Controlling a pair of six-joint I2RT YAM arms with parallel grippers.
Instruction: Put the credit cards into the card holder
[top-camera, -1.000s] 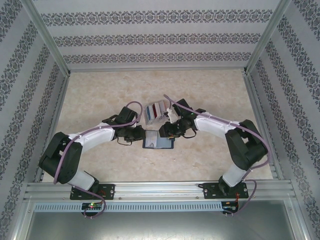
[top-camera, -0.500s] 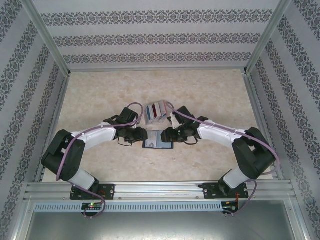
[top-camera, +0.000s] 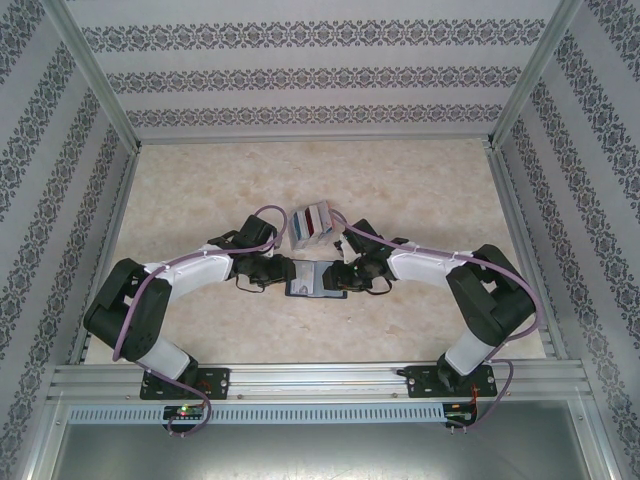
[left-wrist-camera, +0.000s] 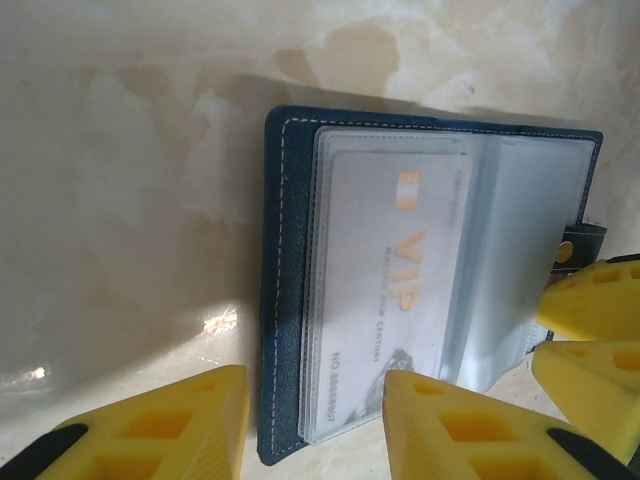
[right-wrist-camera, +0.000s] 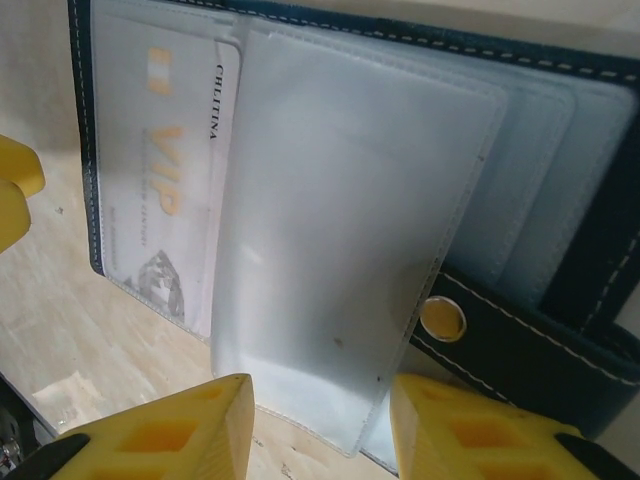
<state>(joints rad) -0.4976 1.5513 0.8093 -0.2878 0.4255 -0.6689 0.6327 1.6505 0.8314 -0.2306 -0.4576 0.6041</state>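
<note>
Midway across the table (top-camera: 200, 200) the card holder (top-camera: 316, 280) lies open and flat. Its long axis runs straight from the left gripper (top-camera: 283, 272) to the right gripper (top-camera: 347, 280), one at each end. Both pairs of jaws stand spread, pinching nothing. An empty clear sleeve (right-wrist-camera: 340, 230) lies between the right one's fingers, and a pale VIP card (left-wrist-camera: 395, 270) sits sleeved toward the left. Just beyond stands the rack (top-camera: 296, 232) of credit cards (top-camera: 314, 218), about equally near both arms, I'd say.

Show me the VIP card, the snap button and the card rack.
VIP card (left-wrist-camera: 405, 272): left wrist view, on its gold lettering.
snap button (right-wrist-camera: 443, 318): right wrist view, on its middle.
card rack (top-camera: 310, 222): top view, on the cards.
</note>
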